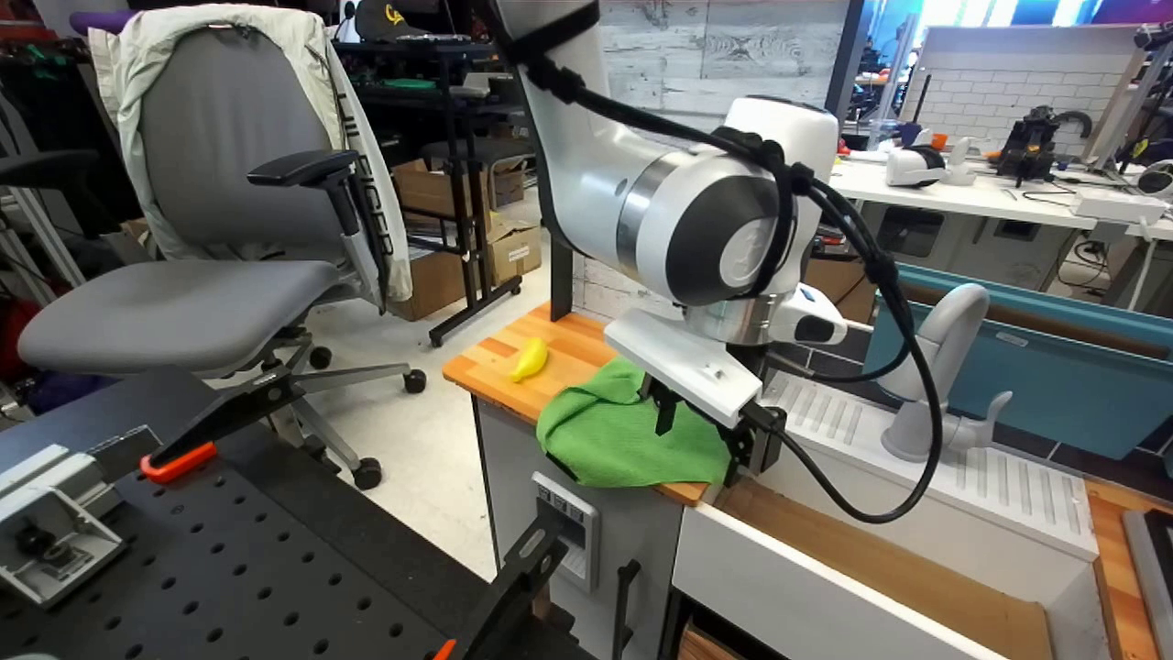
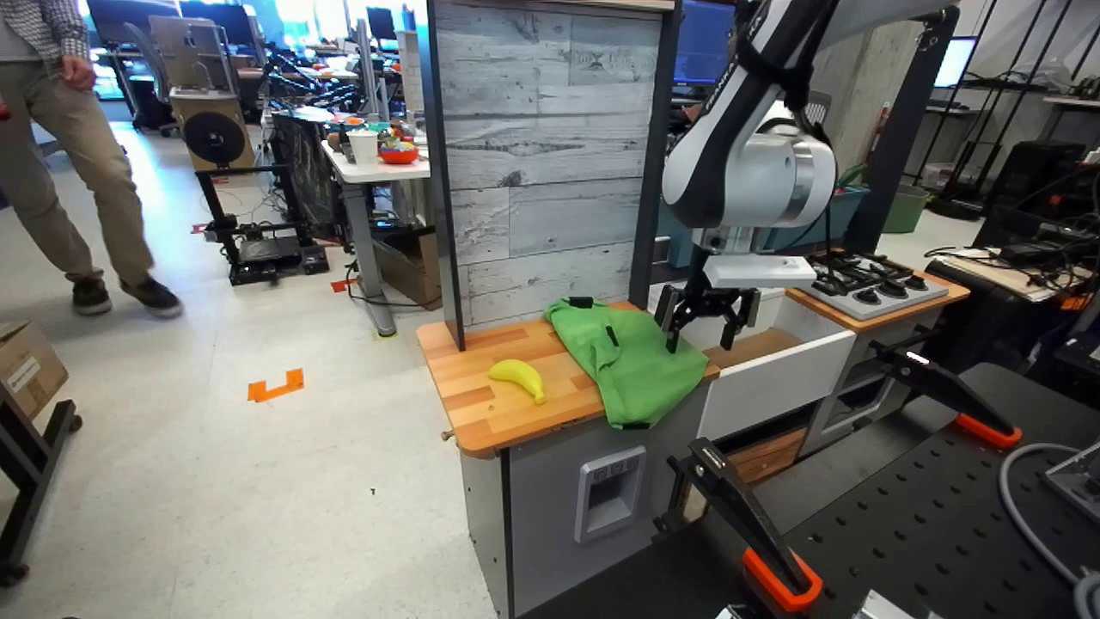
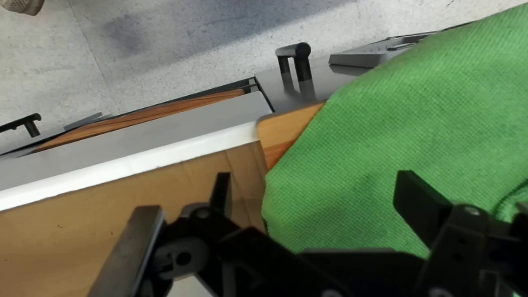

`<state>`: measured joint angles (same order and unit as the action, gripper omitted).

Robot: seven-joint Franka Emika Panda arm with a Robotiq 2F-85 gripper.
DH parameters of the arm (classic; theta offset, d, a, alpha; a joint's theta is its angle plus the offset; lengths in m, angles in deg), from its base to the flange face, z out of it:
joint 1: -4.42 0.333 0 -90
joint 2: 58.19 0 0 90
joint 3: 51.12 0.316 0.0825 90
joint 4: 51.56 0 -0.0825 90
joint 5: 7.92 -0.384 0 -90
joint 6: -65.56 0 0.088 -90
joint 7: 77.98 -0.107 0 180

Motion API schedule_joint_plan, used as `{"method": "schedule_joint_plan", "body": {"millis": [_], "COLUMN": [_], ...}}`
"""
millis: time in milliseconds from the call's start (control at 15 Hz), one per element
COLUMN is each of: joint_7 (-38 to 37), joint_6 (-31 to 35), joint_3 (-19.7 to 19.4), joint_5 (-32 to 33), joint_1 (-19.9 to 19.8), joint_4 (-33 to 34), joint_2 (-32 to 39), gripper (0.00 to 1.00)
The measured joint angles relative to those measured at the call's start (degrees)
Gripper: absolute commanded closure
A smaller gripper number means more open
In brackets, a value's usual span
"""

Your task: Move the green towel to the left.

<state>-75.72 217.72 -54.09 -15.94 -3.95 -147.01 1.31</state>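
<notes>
A green towel lies loosely spread on the wooden counter, its front part hanging over the front edge. It shows in both exterior views [image 1: 614, 445] [image 2: 649, 370] and fills the right of the wrist view [image 3: 371, 136]. My gripper [image 2: 700, 342] is open and points down at the towel's edge beside the drawer. In the wrist view my gripper [image 3: 314, 177] has one finger over the towel and one over the open drawer. Nothing is held between the fingers. Whether a fingertip touches the cloth I cannot tell.
A yellow toy banana [image 1: 530, 359] lies on the wooden counter [image 2: 464, 421], beside the towel. An open white drawer [image 2: 778, 387] adjoins the counter. A grey faucet [image 1: 935, 357] stands behind the drawer. A plank-patterned panel [image 2: 550, 172] rises behind the counter. A stove [image 2: 885, 292] lies beyond the drawer.
</notes>
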Motion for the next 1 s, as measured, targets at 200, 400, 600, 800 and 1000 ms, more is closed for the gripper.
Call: {"method": "schedule_joint_plan", "body": {"millis": [200,400,600,800,1000], "joint_7": [-1.5,-2.2,-2.4,-2.4,-2.4], "joint_6": [-0.4,-1.3,-2.9,-3.7,-4.1], "joint_3": [-0.8,-1.4,-1.8,-2.5,-3.1], "joint_5": [1.8,2.9,3.7,4.4,4.5], "joint_1": [0.8,1.7,2.3,2.3,2.2], "joint_4": [2.4,4.2,5.5,6.2,6.6], "joint_2": [2.2,3.4,3.6,3.7,3.7], "gripper": [0.33,0.57,0.79,0.99,0.99]}}
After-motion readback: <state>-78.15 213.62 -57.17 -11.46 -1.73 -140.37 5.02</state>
